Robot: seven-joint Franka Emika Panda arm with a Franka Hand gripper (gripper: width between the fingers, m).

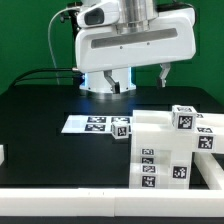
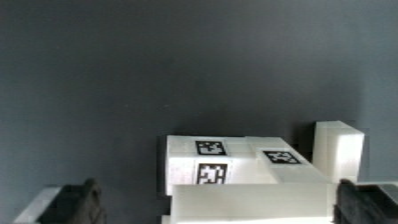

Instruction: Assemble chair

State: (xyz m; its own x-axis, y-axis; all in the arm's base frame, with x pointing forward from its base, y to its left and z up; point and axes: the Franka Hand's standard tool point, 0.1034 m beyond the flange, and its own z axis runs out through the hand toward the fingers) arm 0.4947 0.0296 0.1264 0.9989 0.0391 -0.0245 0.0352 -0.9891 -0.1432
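Note:
The chair's white blocky parts [image 1: 165, 150] stand grouped at the exterior view's lower right, each with black-and-white tags; a small tagged cube [image 1: 121, 128] sits just to their left. In the wrist view my gripper [image 2: 221, 208] is open wide, with a dark fingertip [image 2: 71, 205] at one edge and the other at the opposite edge. A white chair part [image 2: 267, 200] lies between the fingertips, and neither one visibly touches it. Beyond it are a tagged white block [image 2: 222, 160] and an upright white bar [image 2: 338, 150]. In the exterior view the gripper's two fingers show below the arm's large white link [image 1: 130, 45].
The marker board [image 1: 90, 124] lies flat on the black table [image 1: 40, 110] in front of the arm's base. A small white piece [image 1: 2, 153] shows at the exterior view's left edge. A white border [image 1: 70, 200] runs along the table's front.

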